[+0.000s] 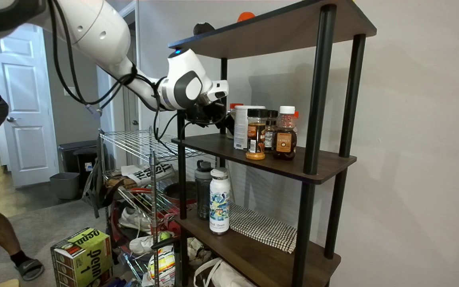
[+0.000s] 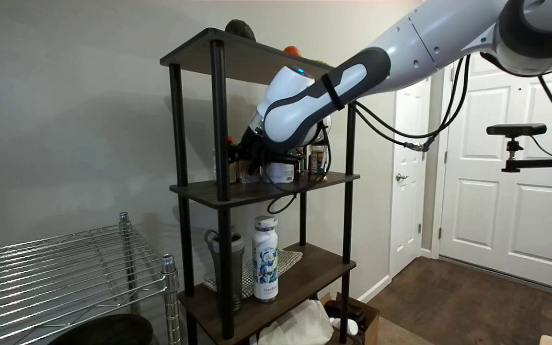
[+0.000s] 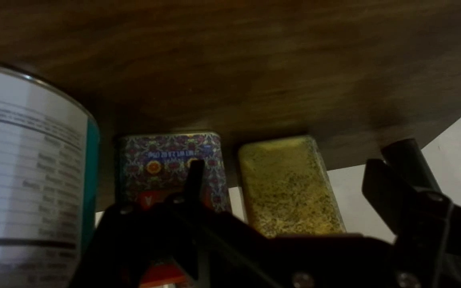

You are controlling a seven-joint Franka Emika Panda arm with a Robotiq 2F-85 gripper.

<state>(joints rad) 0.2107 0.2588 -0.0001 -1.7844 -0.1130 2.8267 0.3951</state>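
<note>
Purple patterned tin [image 3: 170,154], speckled yellow container [image 3: 288,186], white and teal can [image 3: 26,168]

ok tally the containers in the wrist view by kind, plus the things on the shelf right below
Cans: 1, white can
Boxes: 1, patterned box
Jars: 1, yellow jar
Bottles: 2, white bottle and dark bottle
Cloths: 1, checked cloth
Total: 6
</note>
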